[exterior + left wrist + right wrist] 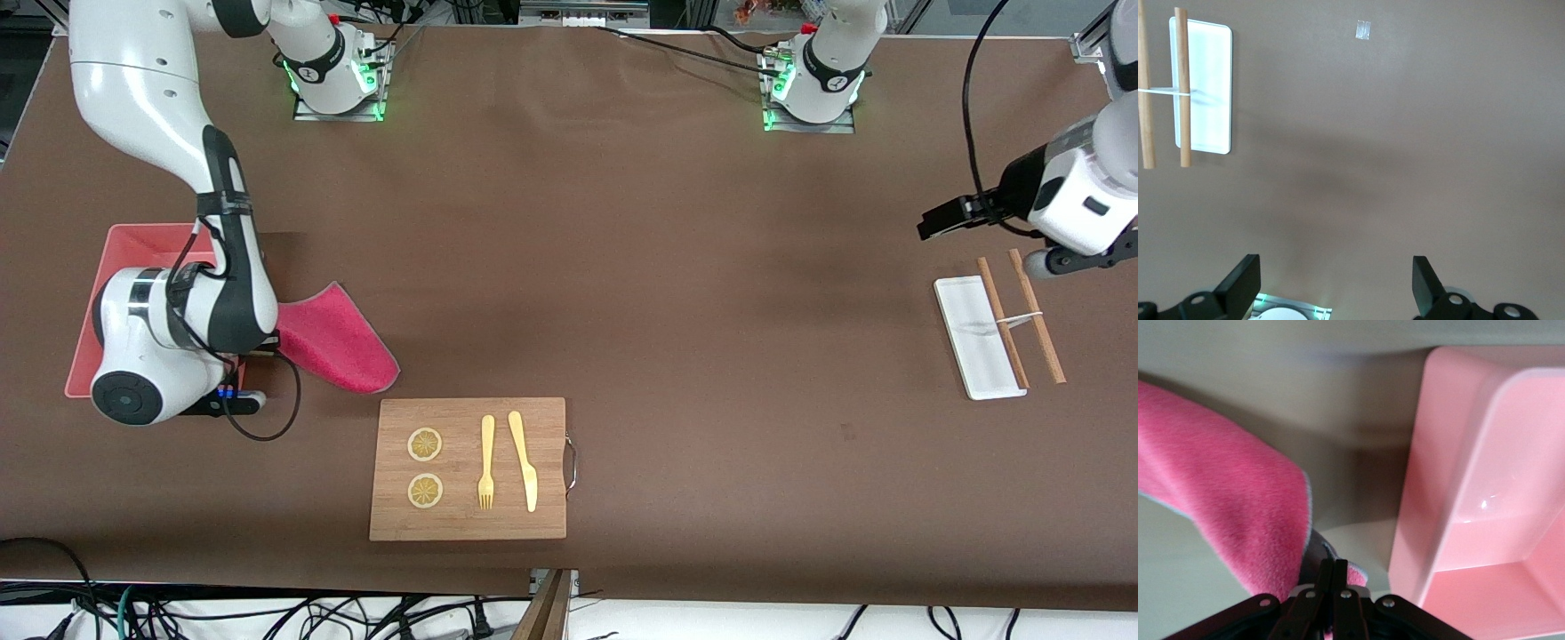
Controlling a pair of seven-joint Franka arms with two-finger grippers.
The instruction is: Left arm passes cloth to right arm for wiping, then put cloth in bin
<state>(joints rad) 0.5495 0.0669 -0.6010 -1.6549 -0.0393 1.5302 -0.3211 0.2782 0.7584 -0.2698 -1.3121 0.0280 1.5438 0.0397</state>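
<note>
Right claw (1328,583) clamped on cloth (338,342) corner; cloth drapes limp beside bin (133,244), partly trailing on worktop (667,267). Soft, light, floppy: edge pinch suits, lift high to clear wall. Left claw (1331,283) apart, waiting above white tray (1205,87) end

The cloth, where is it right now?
The cloth hangs from the shut right gripper, beside the bin at the right arm's end of the table, with the cutting board nearer the front camera.
</note>
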